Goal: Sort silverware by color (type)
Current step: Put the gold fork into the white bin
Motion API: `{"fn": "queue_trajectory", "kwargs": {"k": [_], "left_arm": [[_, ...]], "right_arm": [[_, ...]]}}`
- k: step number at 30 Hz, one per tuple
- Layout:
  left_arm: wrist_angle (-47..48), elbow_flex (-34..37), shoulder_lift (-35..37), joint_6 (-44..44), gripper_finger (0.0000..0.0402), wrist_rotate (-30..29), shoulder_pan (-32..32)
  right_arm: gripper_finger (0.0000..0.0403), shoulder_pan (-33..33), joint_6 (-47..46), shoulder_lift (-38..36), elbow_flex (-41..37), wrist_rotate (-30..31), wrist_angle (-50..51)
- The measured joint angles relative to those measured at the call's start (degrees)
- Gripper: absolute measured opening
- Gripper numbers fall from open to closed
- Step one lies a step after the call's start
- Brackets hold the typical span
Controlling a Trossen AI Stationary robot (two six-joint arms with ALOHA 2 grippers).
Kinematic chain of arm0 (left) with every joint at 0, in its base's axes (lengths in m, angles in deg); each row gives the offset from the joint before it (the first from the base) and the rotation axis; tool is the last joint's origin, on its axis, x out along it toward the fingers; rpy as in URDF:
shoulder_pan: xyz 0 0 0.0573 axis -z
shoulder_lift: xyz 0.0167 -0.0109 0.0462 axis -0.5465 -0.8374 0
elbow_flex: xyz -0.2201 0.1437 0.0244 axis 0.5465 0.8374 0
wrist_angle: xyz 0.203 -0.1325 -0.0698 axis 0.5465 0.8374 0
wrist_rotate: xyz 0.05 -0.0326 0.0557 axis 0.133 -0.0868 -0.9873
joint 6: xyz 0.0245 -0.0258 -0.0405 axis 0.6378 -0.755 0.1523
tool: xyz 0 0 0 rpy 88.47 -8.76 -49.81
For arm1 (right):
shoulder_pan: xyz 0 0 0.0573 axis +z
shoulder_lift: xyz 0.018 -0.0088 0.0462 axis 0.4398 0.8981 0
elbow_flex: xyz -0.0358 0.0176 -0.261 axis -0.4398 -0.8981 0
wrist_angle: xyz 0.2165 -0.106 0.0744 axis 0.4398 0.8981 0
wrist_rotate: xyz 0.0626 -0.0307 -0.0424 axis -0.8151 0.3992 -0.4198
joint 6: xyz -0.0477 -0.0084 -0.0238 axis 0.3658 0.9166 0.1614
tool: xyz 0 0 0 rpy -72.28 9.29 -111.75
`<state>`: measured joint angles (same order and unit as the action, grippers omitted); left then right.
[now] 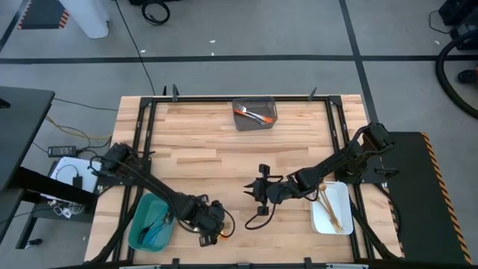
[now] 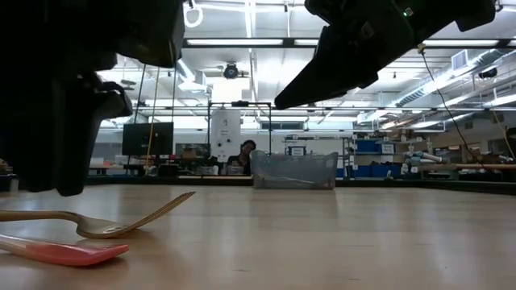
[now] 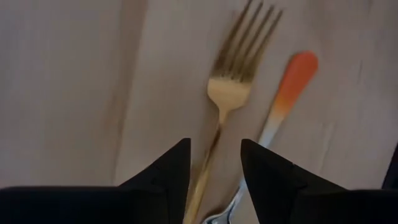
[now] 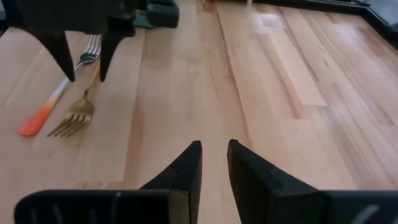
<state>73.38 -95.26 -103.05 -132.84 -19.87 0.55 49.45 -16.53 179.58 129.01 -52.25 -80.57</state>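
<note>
Left pincer part-open, straddling the gold fork's handle on the surface, nothing gripped yet.
Drop straight, clench on the gold stem only; the orange-handled piece lies just beside (easy double-grab). High view adds the teal bin, white bin, grey bin; right pincer waits mid-surface, part-open, empty.

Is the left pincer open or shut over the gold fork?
Open. The left pincer hangs over the gold fork, its fingers apart on either side of the handle. It has not gripped the fork.
</note>
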Motion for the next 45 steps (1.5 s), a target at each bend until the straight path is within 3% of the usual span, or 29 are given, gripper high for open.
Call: {"fn": "queue_trajectory", "kwargs": {"k": [10, 37, 45], "left_arm": [[2.23, -1.67, -1.68, -1.53, 0.0124, -4.6, 1.36], [3.04, -1.84, -4.56, 1.14, 0.0118, -6.2, 3.56], [3.78, -1.74, -4.56, 1.12, 0.0055, -6.68, 3.4]], "right_arm": [[0.0084, -0.72, 1.59, 0.0, 0.0, -0.26, -1.24], [0.0084, -0.7, 2.85, 0.0, 0.02, -0.57, -2.54], [0.0084, -0.72, 2.83, 0.0, 0.02, -0.57, -2.54]]}}
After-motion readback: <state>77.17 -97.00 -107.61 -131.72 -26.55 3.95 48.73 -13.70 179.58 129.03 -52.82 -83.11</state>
